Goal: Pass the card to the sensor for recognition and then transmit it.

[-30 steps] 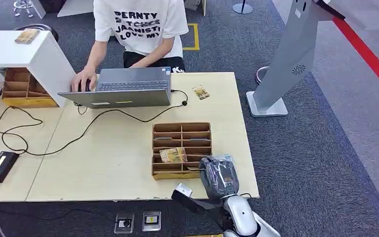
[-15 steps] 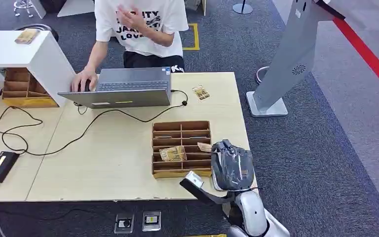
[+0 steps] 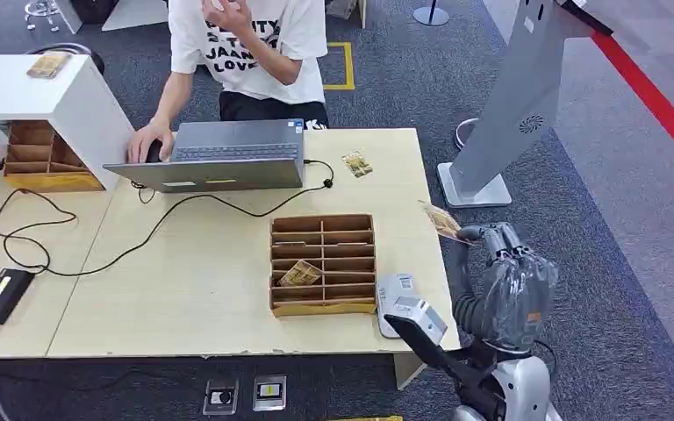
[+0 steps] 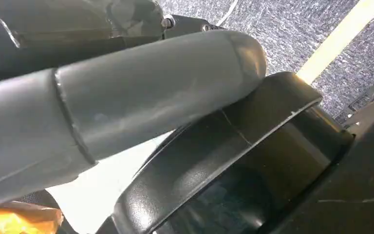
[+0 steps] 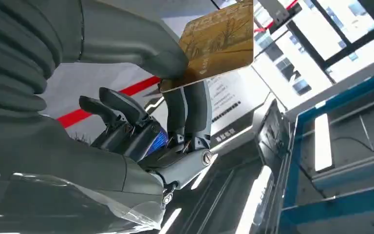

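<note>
a pale wooden desk (image 3: 211, 289) on grey carpet (image 3: 579, 263) is seen carrying a laptop (image 3: 219, 158), a slotted wooden tray (image 3: 323, 263) and cables, with a person (image 3: 246, 53) seated behind and a grey kiosk (image 3: 518, 105) standing beside. the gold card (image 3: 441, 221) is held off the desk's edge, pinched by the fingers (image 5: 185, 109) of the right hand (image 3: 505, 263). that thumb-and-finger pinch is shown close in the right wrist view; whether the left hand's fingers are wide or closed cannot be told.

Laptop (image 3: 219, 153) behind organizer (image 3: 323, 265) on table (image 3: 202, 281); kiosk (image 3: 513, 96) right.
</note>
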You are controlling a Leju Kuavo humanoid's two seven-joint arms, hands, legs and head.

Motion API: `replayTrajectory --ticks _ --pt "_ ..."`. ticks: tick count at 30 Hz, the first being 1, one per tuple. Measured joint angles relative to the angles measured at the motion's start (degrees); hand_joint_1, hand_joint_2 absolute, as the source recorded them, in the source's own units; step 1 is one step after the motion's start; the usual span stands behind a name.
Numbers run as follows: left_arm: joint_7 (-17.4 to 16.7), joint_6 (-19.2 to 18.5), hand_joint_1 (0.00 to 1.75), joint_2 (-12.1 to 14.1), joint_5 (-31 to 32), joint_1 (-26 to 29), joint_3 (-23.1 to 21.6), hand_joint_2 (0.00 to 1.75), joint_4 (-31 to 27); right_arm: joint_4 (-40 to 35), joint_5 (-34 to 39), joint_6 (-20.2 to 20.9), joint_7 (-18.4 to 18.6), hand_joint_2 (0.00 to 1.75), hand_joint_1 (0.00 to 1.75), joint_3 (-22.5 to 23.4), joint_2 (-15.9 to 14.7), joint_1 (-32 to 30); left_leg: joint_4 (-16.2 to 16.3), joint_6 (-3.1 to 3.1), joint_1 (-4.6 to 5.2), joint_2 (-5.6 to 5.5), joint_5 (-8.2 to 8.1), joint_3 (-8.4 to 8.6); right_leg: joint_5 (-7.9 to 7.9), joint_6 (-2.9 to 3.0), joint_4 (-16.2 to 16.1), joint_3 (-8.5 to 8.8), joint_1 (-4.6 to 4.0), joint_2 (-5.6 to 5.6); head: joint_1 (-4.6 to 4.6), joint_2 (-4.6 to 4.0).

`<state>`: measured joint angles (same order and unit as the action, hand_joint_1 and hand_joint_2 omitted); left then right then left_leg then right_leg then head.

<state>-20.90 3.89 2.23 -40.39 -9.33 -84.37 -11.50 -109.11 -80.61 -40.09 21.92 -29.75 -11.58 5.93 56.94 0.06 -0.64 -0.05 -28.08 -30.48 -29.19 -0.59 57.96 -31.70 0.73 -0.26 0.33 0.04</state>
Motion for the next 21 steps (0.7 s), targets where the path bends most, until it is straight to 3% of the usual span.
replayTrajectory --ticks 14,21 --pt "0.0 0.0 0.0 -0.1 -0.5 0.0 0.0 0.0 0.0 -3.3 3.5 0.1 -5.6 1.75 1.75 2.9 1.3 -0.7 0.0 0.0 0.0 0.0 0.0 -0.02 0.0 0.0 0.0 0.0 0.0 0.0 0.0 0.0" --pt "0.0 0.0 0.0 -0.1 -0.3 0.0 0.0 0.0 0.0 -3.3 4.0 0.1 -6.7 1.75 1.75 3.1 2.2 0.0 0.0 0.0 0.0 0.0 0.0 -0.02 0.0 0.0 0.0 0.01 0.0 -0.01 0.0 0.0"
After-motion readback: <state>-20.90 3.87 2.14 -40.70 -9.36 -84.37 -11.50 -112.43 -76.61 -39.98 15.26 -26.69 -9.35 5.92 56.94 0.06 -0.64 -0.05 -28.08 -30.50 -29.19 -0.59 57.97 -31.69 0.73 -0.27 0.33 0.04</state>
